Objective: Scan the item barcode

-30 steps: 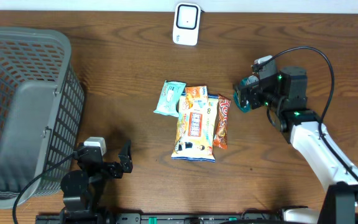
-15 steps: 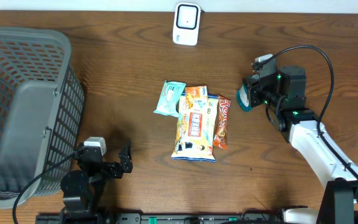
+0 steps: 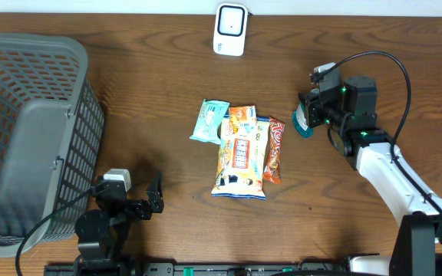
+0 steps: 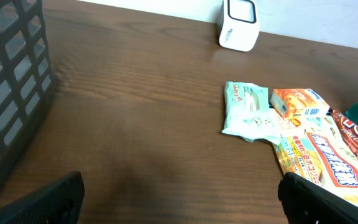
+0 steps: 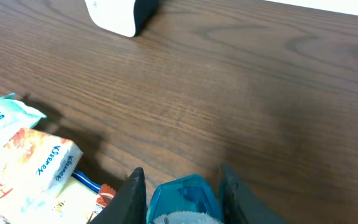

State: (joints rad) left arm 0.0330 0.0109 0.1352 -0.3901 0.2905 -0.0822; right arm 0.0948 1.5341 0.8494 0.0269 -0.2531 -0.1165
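Dark wood tabletop, grain running crosswise, a pale strip of wall along the far edge.

Clamped on the teal item: the right gripper. From the right wrist, both black fingers pressed against its sides, with the teal top edge and a patch of white showing between them. Barcode not made out in any view.

Far ahead of those fingers and off to their left: the white scanner, upright near the table's far edge, dark window on its face, well apart from the held item.

Near the same fingers on their left, four packets touching, a small orange one lying on the big snack bag.
- Nearest the fingers, a red-orange bar.
- Next to it, an orange-and-white snack bag.
- Farthest off, a pale green tissue pack, one corner against the bag's top.

Spread wide over bare wood: the left gripper. Only the dark tips of its two fingers visible, in the lower corners of the left wrist view.
- Close on the left of those fingers, a grey basket, its slotted wall filling that edge of the view.
- Ahead and to their right, the same four packets, tissue pack nearest.
- Far ahead and slightly right, the scanner again, small against the wall strip.
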